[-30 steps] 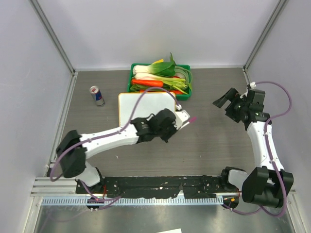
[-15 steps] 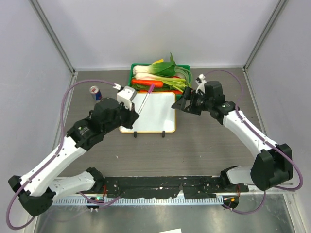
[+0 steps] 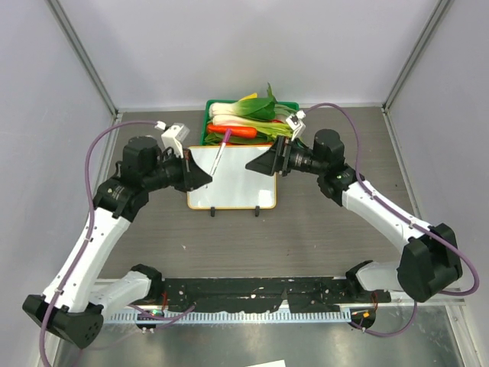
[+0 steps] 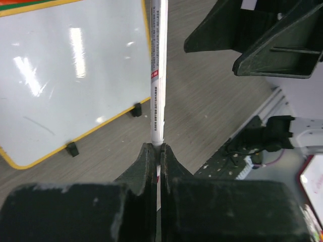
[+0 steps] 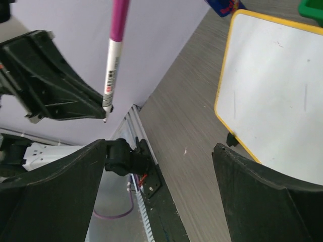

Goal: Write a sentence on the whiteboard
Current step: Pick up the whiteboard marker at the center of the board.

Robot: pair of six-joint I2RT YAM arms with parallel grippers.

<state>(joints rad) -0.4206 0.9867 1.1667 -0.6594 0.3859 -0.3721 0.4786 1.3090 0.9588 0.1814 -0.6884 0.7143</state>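
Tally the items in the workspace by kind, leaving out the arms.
White rectangular whiteboard with orange rim: 1
White marker with purple cap: 1
Green plastic tray of vegetables: 1
Blue drink can: 1
Total: 4

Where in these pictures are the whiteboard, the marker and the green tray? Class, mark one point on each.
whiteboard (image 3: 243, 183), top external view, on its bare white face.
marker (image 4: 157, 75), left wrist view, on the middle of its white barrel.
green tray (image 3: 206, 121), top external view, on its left rim.
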